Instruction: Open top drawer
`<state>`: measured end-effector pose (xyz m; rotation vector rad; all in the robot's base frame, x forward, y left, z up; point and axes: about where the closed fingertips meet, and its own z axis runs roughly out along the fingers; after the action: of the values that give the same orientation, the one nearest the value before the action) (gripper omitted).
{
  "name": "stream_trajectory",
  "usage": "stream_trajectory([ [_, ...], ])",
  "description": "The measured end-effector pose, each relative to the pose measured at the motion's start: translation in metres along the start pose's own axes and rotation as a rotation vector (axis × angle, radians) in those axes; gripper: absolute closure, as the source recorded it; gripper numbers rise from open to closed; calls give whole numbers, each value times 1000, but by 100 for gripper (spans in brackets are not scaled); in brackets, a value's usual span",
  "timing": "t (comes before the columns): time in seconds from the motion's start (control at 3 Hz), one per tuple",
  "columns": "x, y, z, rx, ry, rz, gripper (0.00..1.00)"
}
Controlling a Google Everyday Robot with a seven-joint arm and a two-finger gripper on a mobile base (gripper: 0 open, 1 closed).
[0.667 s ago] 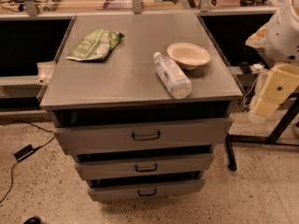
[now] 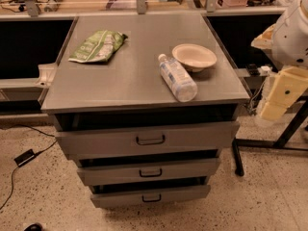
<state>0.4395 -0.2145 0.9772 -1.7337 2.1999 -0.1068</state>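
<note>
Top drawer (image 2: 149,139) just beneath the desk's (image 2: 120,88) front edge, front panel pulled slightly forward, dark gap showing above it, small loop handle (image 2: 150,140) at mid-panel. Below, two narrower drawer fronts (image 2: 150,171), likewise slightly out. Gripper (image 2: 281,95) off the desk's right edge, near the front right corner, apart from drawer and handle; open. Green bag (image 2: 98,46) toward the back left corner; bowl (image 2: 194,57) near the right edge; water bottle (image 2: 177,77) lying flat just beside it.
</note>
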Motion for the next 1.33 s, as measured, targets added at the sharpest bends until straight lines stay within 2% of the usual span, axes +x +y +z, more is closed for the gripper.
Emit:
stream_trajectory([
  [0.33,0,9,32,-4,-22,-71,0],
  [0.67,9,26,98,-25,-17,-128,0],
  [1.0,27,60,162,-96,41,-181,0],
  [1.33,35,74,176,-127,60,-187,0],
])
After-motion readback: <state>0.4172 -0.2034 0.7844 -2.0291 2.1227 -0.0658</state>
